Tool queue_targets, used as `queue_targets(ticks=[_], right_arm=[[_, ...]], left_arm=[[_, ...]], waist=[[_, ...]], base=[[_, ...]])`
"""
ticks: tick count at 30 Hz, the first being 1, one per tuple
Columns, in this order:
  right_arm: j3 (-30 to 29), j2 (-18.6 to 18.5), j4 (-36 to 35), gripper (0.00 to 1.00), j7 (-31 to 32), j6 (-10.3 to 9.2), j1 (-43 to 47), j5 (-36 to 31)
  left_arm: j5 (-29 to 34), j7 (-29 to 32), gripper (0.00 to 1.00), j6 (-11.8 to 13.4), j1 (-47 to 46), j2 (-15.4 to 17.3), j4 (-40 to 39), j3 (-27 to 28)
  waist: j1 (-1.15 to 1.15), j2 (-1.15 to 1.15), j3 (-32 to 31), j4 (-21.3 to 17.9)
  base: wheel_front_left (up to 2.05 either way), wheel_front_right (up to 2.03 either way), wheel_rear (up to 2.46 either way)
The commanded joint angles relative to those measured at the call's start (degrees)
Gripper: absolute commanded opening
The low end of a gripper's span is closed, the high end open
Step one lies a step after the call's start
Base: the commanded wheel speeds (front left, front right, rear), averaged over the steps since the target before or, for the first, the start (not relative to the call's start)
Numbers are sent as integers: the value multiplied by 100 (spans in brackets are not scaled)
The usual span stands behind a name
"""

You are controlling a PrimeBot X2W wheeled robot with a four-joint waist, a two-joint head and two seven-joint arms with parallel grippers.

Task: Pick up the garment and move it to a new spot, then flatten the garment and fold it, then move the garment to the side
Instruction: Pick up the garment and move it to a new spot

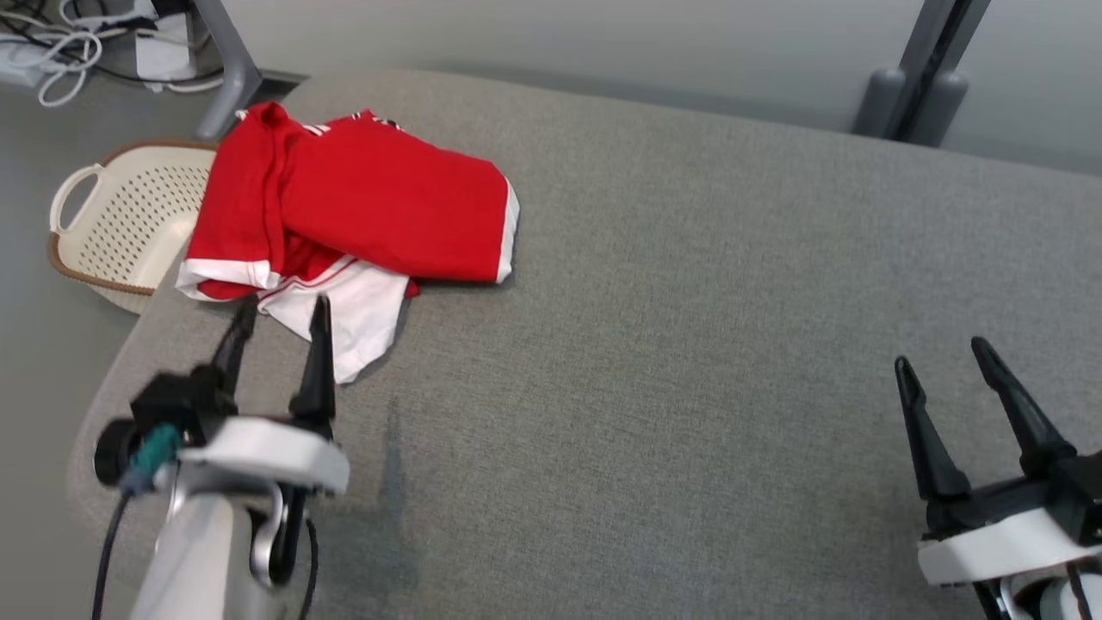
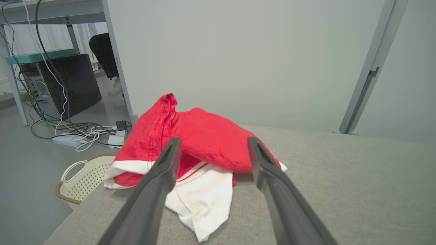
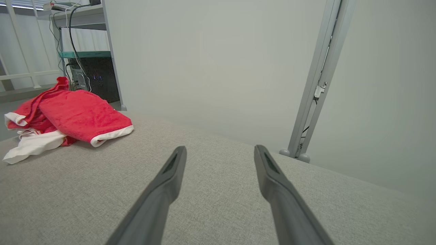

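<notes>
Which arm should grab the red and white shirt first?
Probably the left. The open left gripper hangs right beside the garment, at its white edge, while the open right gripper sits far away across the grey surface.

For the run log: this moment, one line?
left tool open, near garment | right tool open, away | garment crumpled

Just ahead of the black-fingered left gripper (image 1: 286, 303): a red garment (image 1: 379, 202) with white hems and a white panel. Beneath it, a plain grey surface (image 1: 689, 344). To the gripper's left, a cream perforated basket (image 1: 129, 215) with a brown rim.
</notes>
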Motion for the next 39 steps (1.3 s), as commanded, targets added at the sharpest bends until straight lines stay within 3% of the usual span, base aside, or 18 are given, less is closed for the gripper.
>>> queue_targets(ticks=[1, 6, 12, 21, 28, 29, 31, 32, 39], right_arm=[[16, -66, -55, 100, -28, 10, -148, 0], [247, -218, -203, 100, -28, 10, -671, 69], [389, -181, -224, 100, -27, 10, -921, 133], [488, -191, -213, 100, -28, 10, -976, 174], [494, -204, -229, 100, -28, 11, -1060, 183], [483, -191, -226, 100, -27, 11, -1053, 179], [464, -164, -210, 100, -28, 11, -1017, 172], [456, -153, -202, 100, -28, 11, -996, 166], [409, -62, -97, 100, -28, 11, -885, 174]], left_arm=[[-60, 56, 100, 49, -282, 19, 45, 23], [-112, 745, 100, 205, -1692, 304, 635, 179], [-60, 1358, 100, 432, -2834, 903, 1422, 435], [223, 1709, 100, 927, -3559, 1639, 2733, 533], [209, 1714, 100, 838, -3793, 1890, 3349, 497], [192, 1711, 92, 822, -3824, 1893, 3404, 486], [188, 1678, 35, 784, -3857, 1902, 3511, 452], [181, 1655, 0, 760, -3850, 1892, 3561, 429], [137, 1135, 0, 605, -3754, 1855, 3521, 326]], waist=[[0, 0, 573, -102], [0, 0, 1358, -431], [0, 0, 1728, -856], [0, 0, 1841, -1272], [0, 0, 1928, -1362], [0, 0, 1926, -1364], [0, 0, 1913, -1358], [0, 0, 1900, -1350], [0, 0, 1540, -1265]], base=[[0, 0, 0], [0, 0, 0], [0, 0, 0], [0, 0, 0], [0, 0, 0], [0, 0, 0], [0, 0, 0], [0, 0, 0], [0, 0, 0]])
